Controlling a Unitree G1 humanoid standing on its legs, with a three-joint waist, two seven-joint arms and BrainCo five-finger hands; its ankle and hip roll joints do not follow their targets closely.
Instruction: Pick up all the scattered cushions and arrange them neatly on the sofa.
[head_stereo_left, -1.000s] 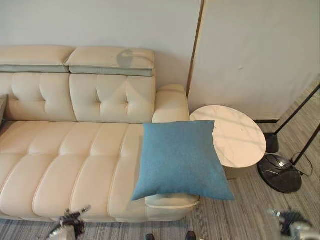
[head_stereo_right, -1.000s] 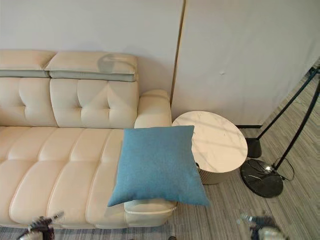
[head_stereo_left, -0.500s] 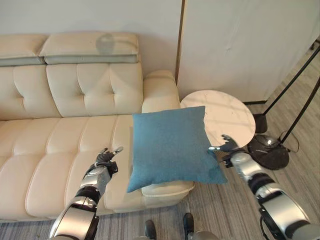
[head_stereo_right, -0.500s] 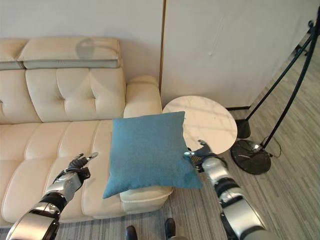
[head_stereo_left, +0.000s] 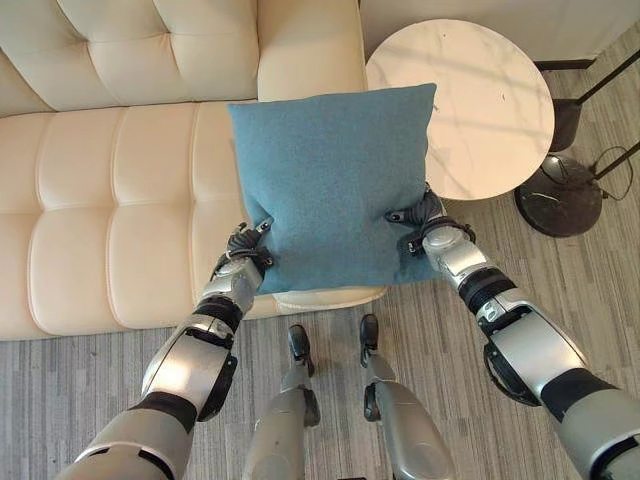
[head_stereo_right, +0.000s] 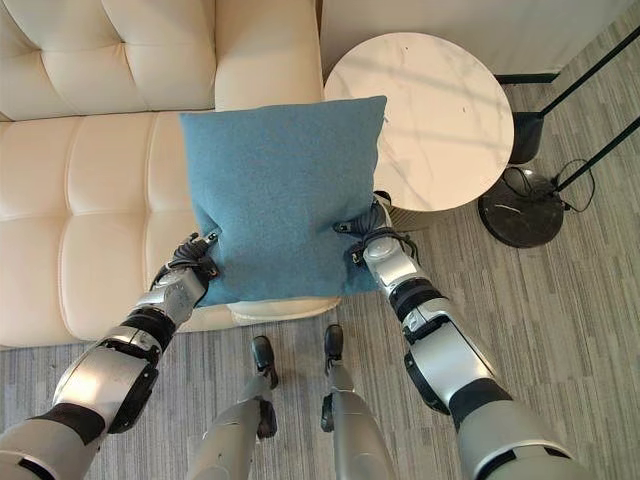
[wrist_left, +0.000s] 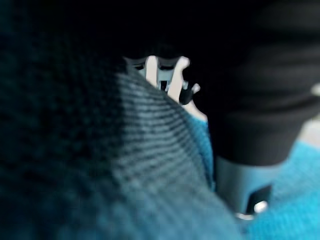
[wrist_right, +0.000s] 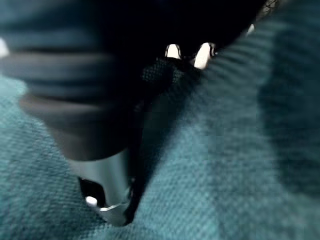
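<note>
A blue square cushion lies over the front right end of the cream sofa, partly overhanging the armrest's front. My left hand is open around the cushion's lower left edge, thumb on its top face. My right hand is open around the lower right edge the same way. In the left wrist view blue fabric bulges between the thumb and the fingers. The right wrist view has the cushion's weave pressed close against the hand.
A round white marble side table stands right of the sofa's armrest. Further right, a floor lamp's black round base and slanted poles rest on the grey striped carpet. The sofa seat to the left is bare.
The camera has tilted down. Both hands have moved inward from either side and reached the cushion's lower edges.
</note>
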